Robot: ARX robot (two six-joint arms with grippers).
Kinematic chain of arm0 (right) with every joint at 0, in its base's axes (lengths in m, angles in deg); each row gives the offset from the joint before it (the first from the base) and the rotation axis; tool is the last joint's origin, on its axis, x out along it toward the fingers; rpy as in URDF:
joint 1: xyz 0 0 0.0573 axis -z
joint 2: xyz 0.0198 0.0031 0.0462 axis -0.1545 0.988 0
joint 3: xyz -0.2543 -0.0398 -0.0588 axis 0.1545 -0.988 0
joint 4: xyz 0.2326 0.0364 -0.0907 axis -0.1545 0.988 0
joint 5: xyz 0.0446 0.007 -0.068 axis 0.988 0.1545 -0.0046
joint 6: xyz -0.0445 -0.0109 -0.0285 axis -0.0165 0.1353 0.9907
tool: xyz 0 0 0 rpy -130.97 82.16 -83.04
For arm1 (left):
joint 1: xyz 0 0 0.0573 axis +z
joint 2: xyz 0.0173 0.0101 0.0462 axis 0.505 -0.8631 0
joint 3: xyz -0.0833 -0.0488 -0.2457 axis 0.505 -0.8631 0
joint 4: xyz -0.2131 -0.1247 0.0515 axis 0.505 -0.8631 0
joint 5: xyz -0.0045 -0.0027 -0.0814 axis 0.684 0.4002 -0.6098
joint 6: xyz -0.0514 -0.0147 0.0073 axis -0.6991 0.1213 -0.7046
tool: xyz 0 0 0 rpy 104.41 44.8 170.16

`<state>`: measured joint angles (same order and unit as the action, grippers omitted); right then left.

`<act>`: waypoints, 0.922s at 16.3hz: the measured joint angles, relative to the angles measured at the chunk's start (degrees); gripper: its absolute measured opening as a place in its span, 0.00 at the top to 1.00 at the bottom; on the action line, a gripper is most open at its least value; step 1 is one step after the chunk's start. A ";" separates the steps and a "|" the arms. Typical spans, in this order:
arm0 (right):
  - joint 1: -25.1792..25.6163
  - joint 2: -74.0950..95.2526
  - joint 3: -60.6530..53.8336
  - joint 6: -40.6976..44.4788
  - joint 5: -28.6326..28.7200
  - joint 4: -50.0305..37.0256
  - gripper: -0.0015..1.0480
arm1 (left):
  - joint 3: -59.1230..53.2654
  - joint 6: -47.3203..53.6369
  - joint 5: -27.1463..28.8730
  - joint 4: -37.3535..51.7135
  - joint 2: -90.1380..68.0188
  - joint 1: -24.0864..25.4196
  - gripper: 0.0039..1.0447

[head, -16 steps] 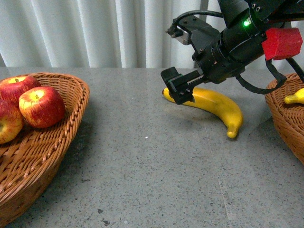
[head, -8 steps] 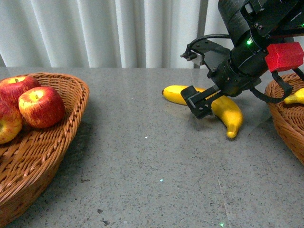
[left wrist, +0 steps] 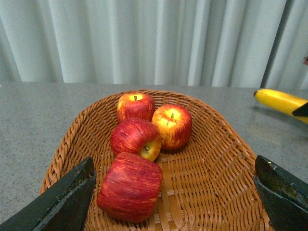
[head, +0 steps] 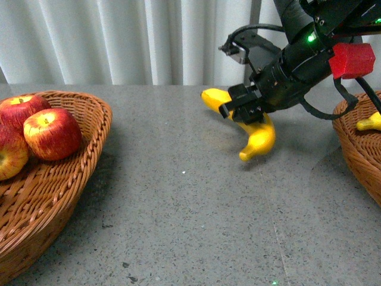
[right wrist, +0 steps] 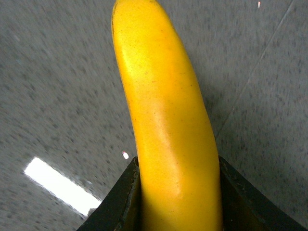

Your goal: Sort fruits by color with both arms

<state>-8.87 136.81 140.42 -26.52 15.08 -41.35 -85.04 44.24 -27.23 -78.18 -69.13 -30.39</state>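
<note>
My right gripper is shut on a yellow banana, holding it lifted above the grey table with its lower tip hanging down. In the right wrist view the banana fills the space between both dark fingers. Red apples lie in the wicker basket at the left. In the left wrist view my left gripper stands open over that basket, with several apples in it, one lying on its side between the fingers.
A second wicker basket stands at the right edge with another banana in it. White curtains hang behind the table. The grey tabletop stretches between the two baskets.
My right gripper moved along the banana, shut on it and raised it off the table; the banana now hangs tilted with one tip down. The left basket and apples are unchanged.
</note>
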 joint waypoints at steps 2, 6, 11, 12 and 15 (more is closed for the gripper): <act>1.97 -3.04 -0.85 -5.70 6.69 -5.92 0.64 | 0.00 0.00 0.00 -0.02 0.00 0.00 0.06; 12.72 -18.58 -9.14 -13.46 14.21 -14.49 0.64 | 0.00 0.00 0.00 0.00 0.00 0.00 0.06; 28.46 -27.28 -26.71 -1.77 15.17 -10.78 0.64 | 0.00 0.00 0.00 0.00 0.00 0.00 0.06; 31.17 -30.38 -29.92 0.81 16.59 -9.11 0.64 | 0.00 0.00 0.00 -0.02 0.00 0.00 0.06; 37.00 -36.72 -35.32 9.42 21.42 -3.87 0.60 | 0.00 0.00 0.00 -0.02 0.00 0.00 0.06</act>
<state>28.13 100.09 105.10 -17.10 36.50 -45.22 -85.04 44.24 -27.23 -78.20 -69.13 -30.39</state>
